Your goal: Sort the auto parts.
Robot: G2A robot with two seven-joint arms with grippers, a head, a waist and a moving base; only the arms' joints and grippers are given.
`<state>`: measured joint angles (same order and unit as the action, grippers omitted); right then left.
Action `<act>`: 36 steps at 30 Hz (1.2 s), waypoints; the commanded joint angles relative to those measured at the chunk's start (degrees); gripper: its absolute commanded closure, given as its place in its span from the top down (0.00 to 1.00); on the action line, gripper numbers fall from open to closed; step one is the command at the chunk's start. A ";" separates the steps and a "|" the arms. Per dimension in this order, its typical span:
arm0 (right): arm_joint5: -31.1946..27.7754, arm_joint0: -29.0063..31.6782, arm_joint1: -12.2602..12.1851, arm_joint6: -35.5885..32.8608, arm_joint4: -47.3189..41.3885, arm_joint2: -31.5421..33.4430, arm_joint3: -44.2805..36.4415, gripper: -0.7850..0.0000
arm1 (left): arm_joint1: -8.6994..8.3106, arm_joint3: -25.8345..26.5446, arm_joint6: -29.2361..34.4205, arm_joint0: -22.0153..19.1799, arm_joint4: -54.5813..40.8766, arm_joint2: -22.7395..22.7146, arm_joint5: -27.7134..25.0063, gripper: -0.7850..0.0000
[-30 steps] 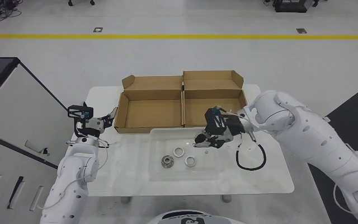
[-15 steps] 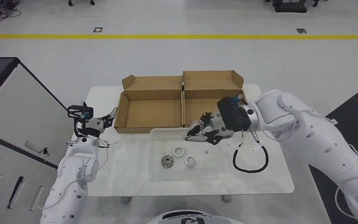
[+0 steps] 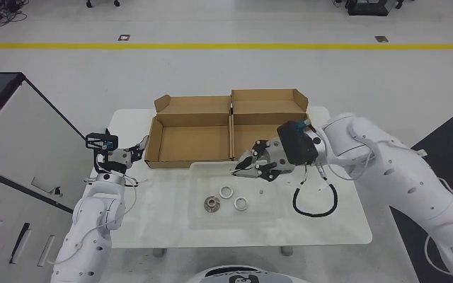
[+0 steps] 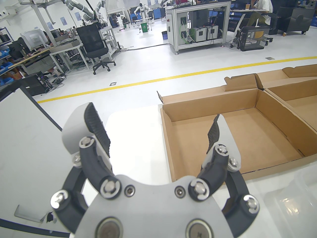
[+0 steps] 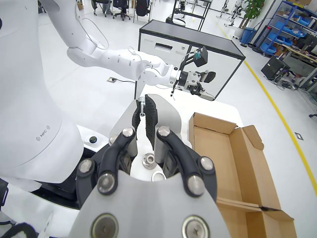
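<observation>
We pinch a threaded fitting in the right claw, raised presumably for boxing; left claw spread, empty.

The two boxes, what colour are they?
Brown cardboard. The boxes show best in the left wrist view.

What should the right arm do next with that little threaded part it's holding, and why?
Probably carry it over one of the cardboard boxes and only then open. The right gripper is shut on the threaded part, raised above the table in front of the boxes and not yet over either. Which box suits it I cannot tell.
</observation>
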<state>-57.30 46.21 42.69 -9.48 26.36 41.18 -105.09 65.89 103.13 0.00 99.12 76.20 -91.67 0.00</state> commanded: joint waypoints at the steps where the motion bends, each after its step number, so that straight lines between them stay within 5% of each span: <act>1: 0.44 0.64 -0.16 0.75 -0.12 1.40 0.75 0.00 | 0.00 0.00 0.00 0.00 0.00 0.00 0.00 1.00; 12: -0.70 3.92 -0.31 13.43 -3.65 7.02 -2.29 0.00 | 0.00 0.00 0.00 0.00 0.00 0.00 0.00 1.00; 29: -0.70 -5.92 4.13 48.21 6.32 -3.86 -8.67 0.00 | 0.00 0.00 0.00 0.00 0.00 0.00 0.00 1.00; 36: -0.70 -6.20 4.20 48.89 6.71 -4.23 -8.76 0.00 | 0.00 0.00 0.00 0.00 0.00 0.00 0.00 1.00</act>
<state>-58.00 40.01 46.89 39.38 33.07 36.95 -113.86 65.89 103.13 0.00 99.12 76.20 -91.67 0.00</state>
